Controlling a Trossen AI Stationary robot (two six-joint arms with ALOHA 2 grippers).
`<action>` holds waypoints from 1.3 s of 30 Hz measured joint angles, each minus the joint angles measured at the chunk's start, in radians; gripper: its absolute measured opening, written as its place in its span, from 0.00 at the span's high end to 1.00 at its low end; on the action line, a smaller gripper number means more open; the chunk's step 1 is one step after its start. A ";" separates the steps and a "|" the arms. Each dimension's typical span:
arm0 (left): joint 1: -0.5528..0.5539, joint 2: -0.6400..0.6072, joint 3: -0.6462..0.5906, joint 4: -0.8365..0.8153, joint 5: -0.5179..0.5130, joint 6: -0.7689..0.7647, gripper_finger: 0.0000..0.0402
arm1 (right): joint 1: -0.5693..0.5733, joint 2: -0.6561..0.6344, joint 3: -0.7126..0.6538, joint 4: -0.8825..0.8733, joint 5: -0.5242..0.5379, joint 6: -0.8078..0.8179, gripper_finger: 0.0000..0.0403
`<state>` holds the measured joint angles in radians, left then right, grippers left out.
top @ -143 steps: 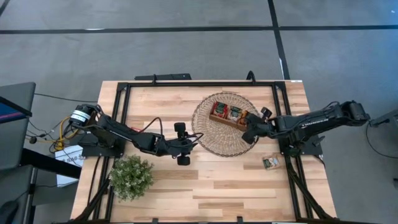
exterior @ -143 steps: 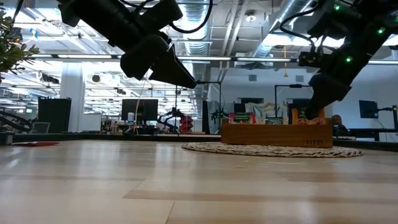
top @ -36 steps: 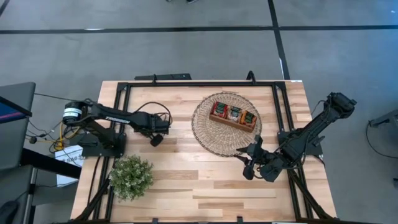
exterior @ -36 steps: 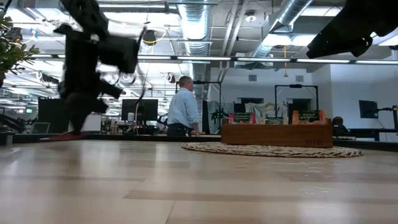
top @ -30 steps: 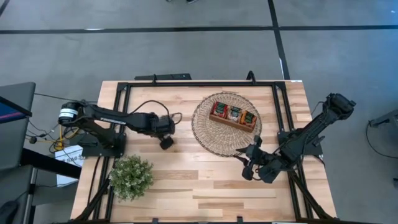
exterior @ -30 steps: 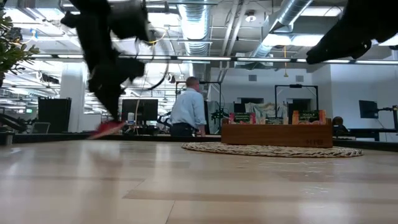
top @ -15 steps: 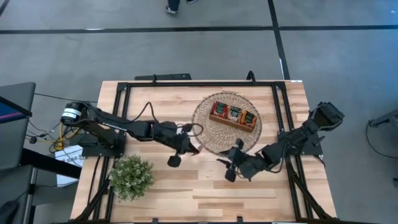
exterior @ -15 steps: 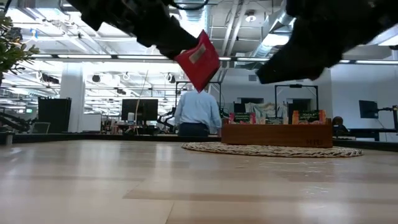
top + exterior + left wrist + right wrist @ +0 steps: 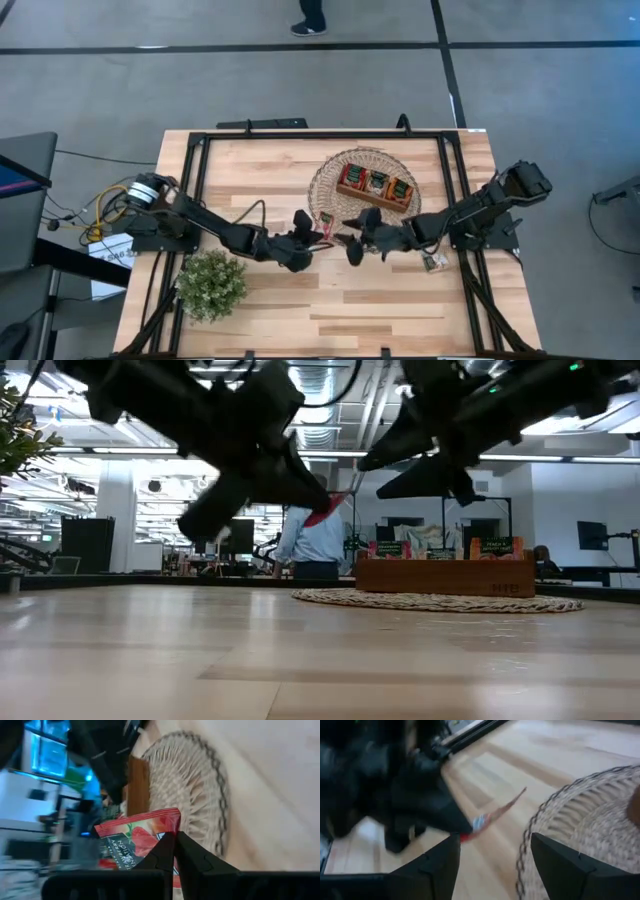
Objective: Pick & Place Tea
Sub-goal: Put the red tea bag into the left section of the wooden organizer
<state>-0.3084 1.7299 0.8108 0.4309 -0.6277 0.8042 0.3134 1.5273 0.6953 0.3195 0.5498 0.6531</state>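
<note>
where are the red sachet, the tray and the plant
red sachet [image 9: 142, 837]: left wrist view, on its printed face above the left claw [image 9: 174, 851]
tray [image 9: 375, 187]: high view, on its middle compartment
plant [image 9: 211, 284]: high view, on the middle of its leaves

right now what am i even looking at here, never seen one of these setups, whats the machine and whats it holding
These are four views of one moment at a wooden table with two dark robot arms. One camera looks straight down, one sits at table-top height, and one rides on each wrist.

The left gripper is shut on a red tea sachet, held above the table beside a round woven mat. The right gripper faces it with its fingers spread wide, holding nothing; it looks ready to take the sachet.

On the mat stands a wooden tray holding more sachets. Another sachet lies near the right arm's base, and a potted plant stands by the left arm. A person shows in the room behind.
</note>
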 joint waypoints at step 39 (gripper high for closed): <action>-0.001 0.097 0.042 0.166 -0.149 0.020 0.93 | -0.165 0.051 0.001 0.028 -0.023 -0.208 0.99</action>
<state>-0.3096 1.8267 0.8532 0.5968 -0.7766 0.8245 0.1480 1.5788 0.6964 0.3474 0.5267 0.4455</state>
